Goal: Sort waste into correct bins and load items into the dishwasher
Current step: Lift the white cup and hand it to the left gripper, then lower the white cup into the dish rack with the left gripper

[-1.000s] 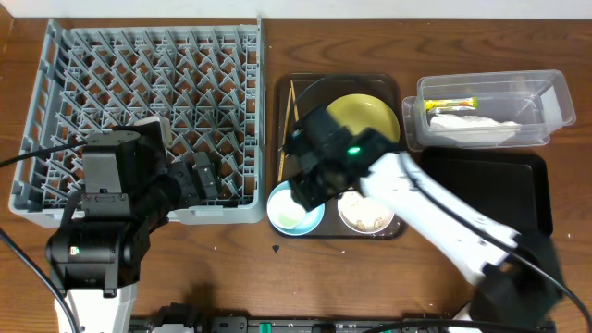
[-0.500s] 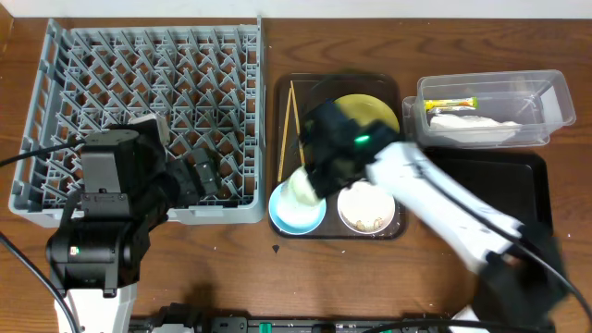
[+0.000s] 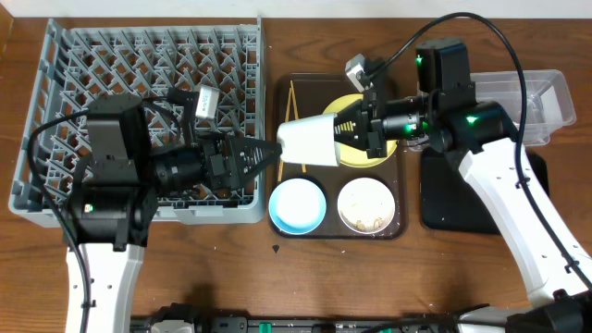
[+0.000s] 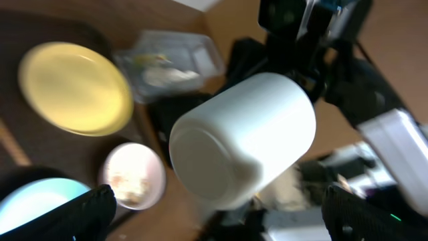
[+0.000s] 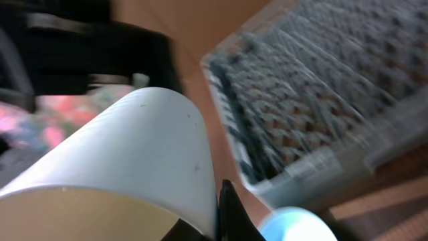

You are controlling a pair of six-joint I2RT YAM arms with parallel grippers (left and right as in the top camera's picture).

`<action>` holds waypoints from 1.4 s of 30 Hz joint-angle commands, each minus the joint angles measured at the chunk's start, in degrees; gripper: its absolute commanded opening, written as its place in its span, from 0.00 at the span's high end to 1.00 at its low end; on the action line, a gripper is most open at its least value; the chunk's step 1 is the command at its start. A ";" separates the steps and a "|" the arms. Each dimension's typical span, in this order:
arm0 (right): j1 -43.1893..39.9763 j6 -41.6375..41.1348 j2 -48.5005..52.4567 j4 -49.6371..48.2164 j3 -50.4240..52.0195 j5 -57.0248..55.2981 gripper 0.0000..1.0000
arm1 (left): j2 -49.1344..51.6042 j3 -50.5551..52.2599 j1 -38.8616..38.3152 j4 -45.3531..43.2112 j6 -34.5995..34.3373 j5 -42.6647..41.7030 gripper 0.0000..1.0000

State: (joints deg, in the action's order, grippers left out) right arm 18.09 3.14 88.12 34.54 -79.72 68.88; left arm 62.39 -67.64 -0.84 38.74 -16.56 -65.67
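The small white cup (image 3: 308, 141) is off the table, lying on its side in the air between the two arms. Seen from overhead, its long axis runs from 9 o'clock to 3 o'clock, with the flat closed base toward 9 o'clock and the wider open mouth toward 3 o'clock. It hangs above the left part of the dark brown serving tray (image 3: 344, 235), at 12 o'clock from the light blue bowl (image 3: 296, 205) and at 9 o'clock from the round pale yellow plate (image 3: 368, 154).

The right gripper (image 3: 349, 135) reaches in from 3 o'clock and is clamped on the cup at its mouth end. In the right wrist view a dark finger (image 5: 229, 213) presses against the cup's outer wall just by the rim.

The left gripper (image 3: 265, 154) points toward 3 o'clock, its tip just beside the cup's base. In the left wrist view its fingers (image 4: 85, 210) stand wide apart at the lower corners, and the round base faces the camera between them. Whether they touch the cup I cannot tell.

The large grey plastic dish rack (image 3: 139, 65) sits at 9 o'clock from the cup. The white bowl (image 3: 368, 208) holding whitish scraps sits at 3 o'clock from the blue bowl, and the thin wooden chopsticks (image 3: 292, 100) lie along the tray's left side, running 12 to 6 o'clock
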 commanded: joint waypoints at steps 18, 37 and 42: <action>12.13 -12.79 -0.35 -15.43 -0.15 -7.17 0.99 | 0.83 -1.22 0.13 3.17 -0.26 -12.81 0.46; 12.85 -12.76 -0.35 -13.97 -0.15 -6.97 0.97 | 0.83 -1.22 0.13 3.10 -0.24 -12.50 0.51; 9.92 -12.76 -0.57 -10.47 -0.15 -12.00 0.54 | -0.15 -1.22 0.15 4.98 0.00 1.97 0.49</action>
State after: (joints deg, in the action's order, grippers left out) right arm 29.63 -9.82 88.03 22.28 -79.70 61.80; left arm 63.24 -67.66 -0.67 42.22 -16.73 -75.77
